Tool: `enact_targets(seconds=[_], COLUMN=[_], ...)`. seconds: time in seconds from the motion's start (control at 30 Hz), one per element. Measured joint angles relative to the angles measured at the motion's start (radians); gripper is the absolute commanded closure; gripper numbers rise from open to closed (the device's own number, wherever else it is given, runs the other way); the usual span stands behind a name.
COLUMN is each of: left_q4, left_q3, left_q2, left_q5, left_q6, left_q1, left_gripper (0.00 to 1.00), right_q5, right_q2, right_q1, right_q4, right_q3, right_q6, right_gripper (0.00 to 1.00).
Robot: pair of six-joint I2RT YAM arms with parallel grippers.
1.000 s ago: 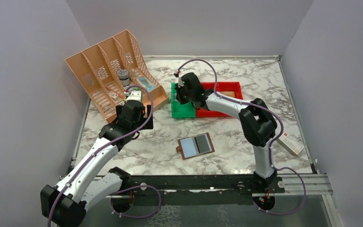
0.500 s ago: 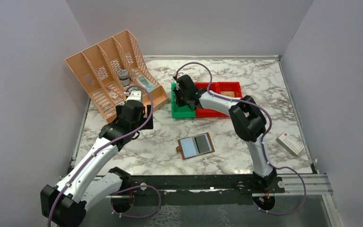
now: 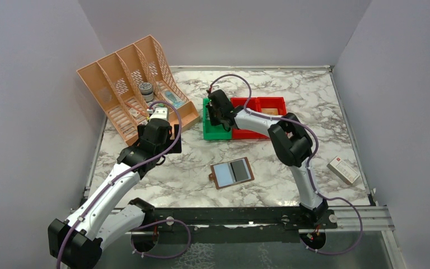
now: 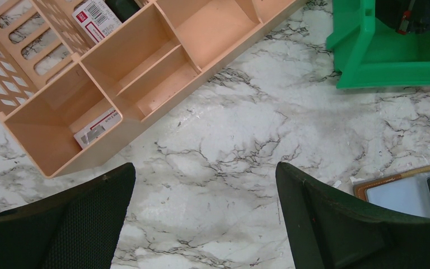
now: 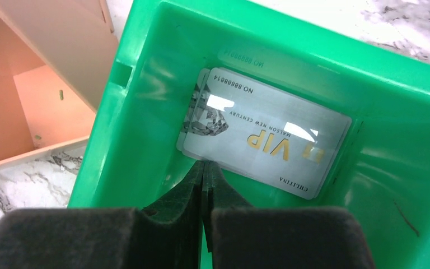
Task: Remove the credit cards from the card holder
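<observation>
The card holder (image 3: pixel 231 172) lies open on the marble, brown-edged, with a pale grey-blue card and a darker panel showing inside. Its corner also shows in the left wrist view (image 4: pixel 420 188). Two pale grey-blue cards (image 5: pixel 266 140), the top one marked VIP, lie stacked inside the green bin (image 5: pixel 145 106). My right gripper (image 5: pixel 204 163) is shut, with its tips down in the bin at the near edge of those cards; I see nothing between the jaws. It reaches into the green bin in the top view (image 3: pixel 215 115). My left gripper (image 4: pixel 204 168) is open and empty above bare marble, left of the holder (image 3: pixel 165 134).
A peach file organiser (image 3: pixel 131 84) with small items stands at the back left, also in the left wrist view (image 4: pixel 117 73). Red bins (image 3: pixel 260 115) adjoin the green bin (image 3: pixel 214 131). A white-and-red small box (image 3: pixel 343 170) lies at the right edge.
My right arm's elbow has swung left and the gripper has gone a little further into the green bin. The left arm and the card holder have not moved.
</observation>
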Motion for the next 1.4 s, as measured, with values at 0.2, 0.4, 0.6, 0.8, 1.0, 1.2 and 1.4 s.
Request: enact_targets(seconds=[0.2,0.4,0.6,0.8,1.0,1.2,1.4], left_q4=[0.0,0.0,0.0,0.0,0.0,0.0,0.026], left_q3=[0.0,0.0,0.0,0.0,0.0,0.0,-0.008], left_q2=[0.0,0.0,0.0,0.0,0.0,0.008,0.008], left_q5=[0.0,0.0,0.001,0.002,0.002,0.005,0.122], left_q6=[0.0,0.0,0.0,0.0,0.001,0.001,-0.001], left_q1=[0.0,0.0,0.0,0.0,0.0,0.003,0.011], left_gripper=[0.01,0.01,0.01,0.01,0.01,0.01,0.01], right_q5=[0.032,0.037,0.029,-0.021,-0.092,-0.096,-0.138], right_q2=[0.01,0.021,0.018,-0.1,-0.407,-0.727,-0.948], right_q1=[0.0,0.0,0.0,-0.002,-0.005,-0.005,-0.008], right_q4=[0.029,0.036,0.031,0.029,0.074,0.129,0.16], right_q3=[0.002,0.018,0.027,-0.056,-0.245,-0.487,-0.792], right_q6=[0.004,0.018,0.047,0.05,0.047,0.05,0.139], right_gripper=[0.95,0.94,0.91,0.68,0.31,0.07,0.03])
